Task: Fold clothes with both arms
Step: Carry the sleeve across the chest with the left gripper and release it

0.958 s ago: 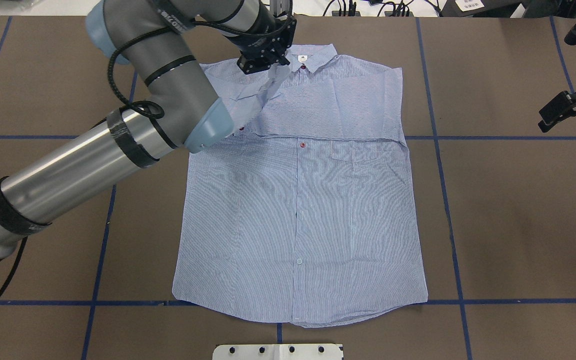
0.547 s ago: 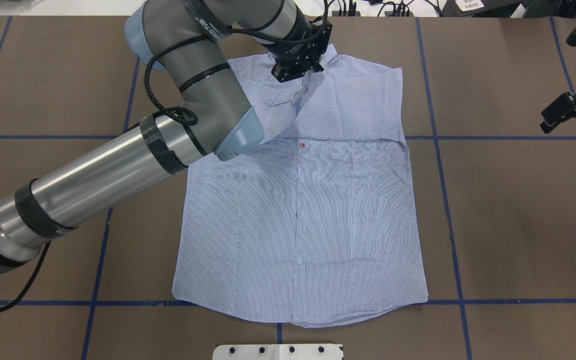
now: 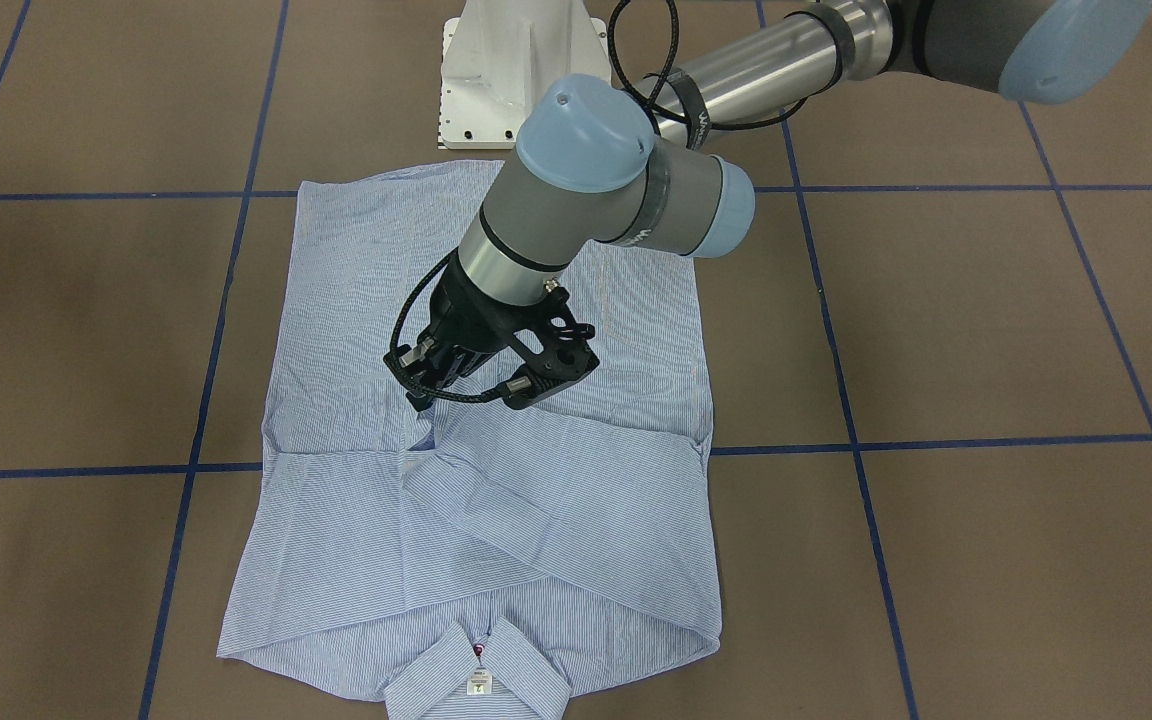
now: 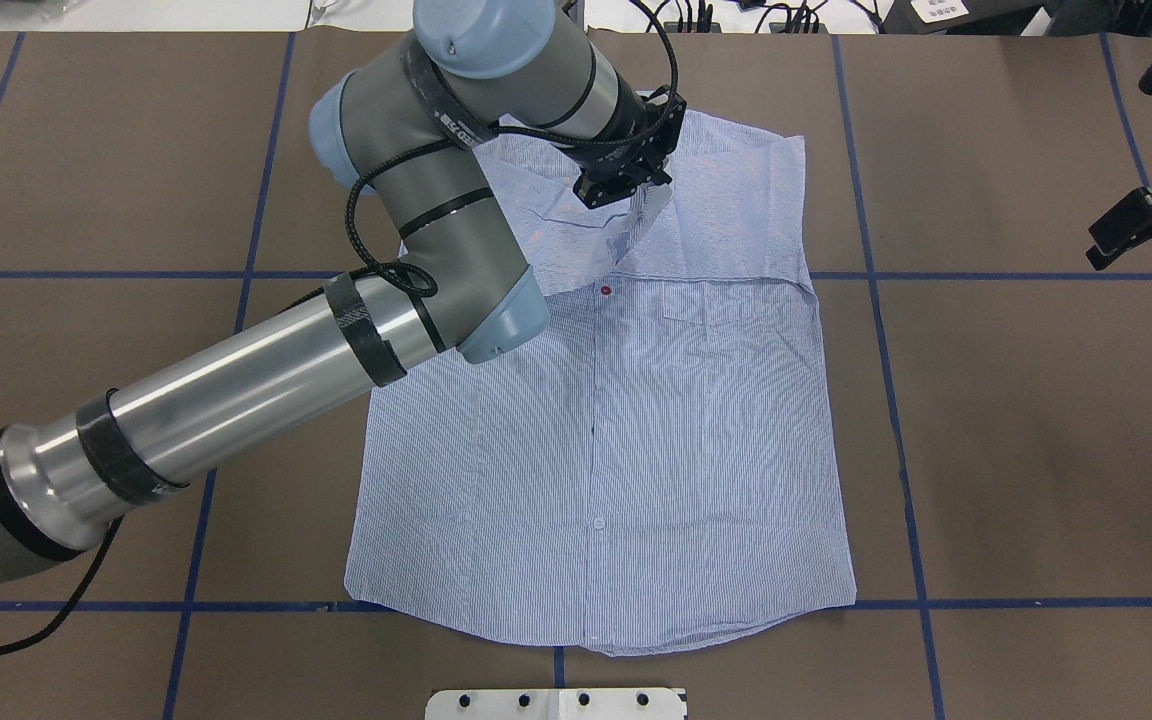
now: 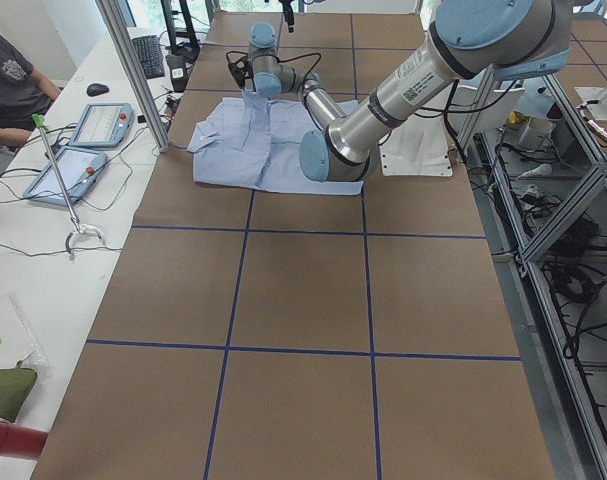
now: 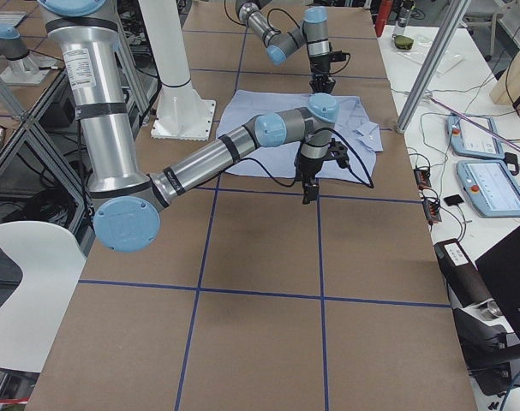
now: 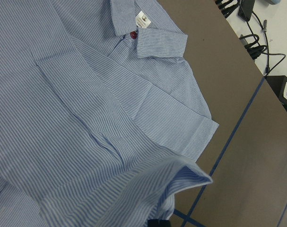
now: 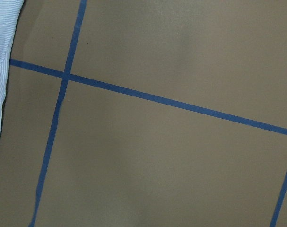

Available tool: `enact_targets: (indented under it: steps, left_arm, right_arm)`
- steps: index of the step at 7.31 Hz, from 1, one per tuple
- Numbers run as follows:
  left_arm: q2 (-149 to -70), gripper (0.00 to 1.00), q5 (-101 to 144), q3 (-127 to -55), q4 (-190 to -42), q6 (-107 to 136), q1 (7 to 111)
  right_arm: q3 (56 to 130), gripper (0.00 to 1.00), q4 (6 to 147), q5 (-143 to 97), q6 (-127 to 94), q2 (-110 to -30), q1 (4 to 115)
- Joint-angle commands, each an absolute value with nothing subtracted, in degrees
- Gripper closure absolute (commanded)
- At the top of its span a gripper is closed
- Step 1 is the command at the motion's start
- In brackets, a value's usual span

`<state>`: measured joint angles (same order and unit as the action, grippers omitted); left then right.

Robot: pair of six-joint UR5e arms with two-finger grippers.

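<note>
a light blue-and-white striped shirt [image 4: 596, 430] lies front up and buttoned on a brown table [image 4: 1036, 450] marked with blue tape lines [image 4: 936, 274]. the left arm [image 4: 236, 390] reaches in over the shirt's upper part. the left gripper [image 4: 636, 192] hangs above the chest, its black fingers closed on the end of one sleeve [image 3: 536, 500]. the cloth rises from the shoulder up to the fingers. directly below the gripper the shirt's other sleeve lies folded flat across the chest. just beyond the gripper, on the side away from the robot, sits the collar [image 3: 526, 670] with a small white label [image 3: 479, 683]. on the side toward the robot, just past the gripper, a red button [image 4: 604, 291] shows on the placket. the chest pocket [image 4: 726, 310] lies beside that button. the rest of the shirt spreads flat from the gripper toward the robot's white base [image 3: 506, 80]. in the left wrist view the held cuff curls up near the bottom edge. the right gripper [image 4: 1131, 225] is well apart from the left one, out past the shirt's edge and above bare table. whether its fingers are apart or together cannot be told. its wrist view shows only table, tape and a sliver of the shirt's edge.
</note>
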<state>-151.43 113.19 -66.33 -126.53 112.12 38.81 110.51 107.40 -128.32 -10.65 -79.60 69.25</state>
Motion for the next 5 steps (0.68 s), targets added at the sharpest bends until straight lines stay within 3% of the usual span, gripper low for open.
enact_targets:
  steps: [1,3,4,5]
  left_arm:
    - [-151.3,1.00,108.8,-62.8,-130.8,113.3,32.8]
    - [-151.4,1.00,103.6,-62.1,-133.4,118.0,29.4]
    - [-151.3,0.22,103.6,-62.1,-135.2,117.3,29.4]
    - [-151.0,0.00,103.6,-62.4,-137.4,116.7,29.4]
  right_arm:
    - [110.6,0.00,107.4,-128.4,-10.7,-79.6,69.2]
    - [110.4,0.00,107.4,-128.6,-10.6,-79.6,69.3]
    - [110.5,0.00,107.4,-128.7,-10.6,-79.5,69.2]
    - [110.5,0.00,107.4,-128.8,-10.7,-79.5,69.2]
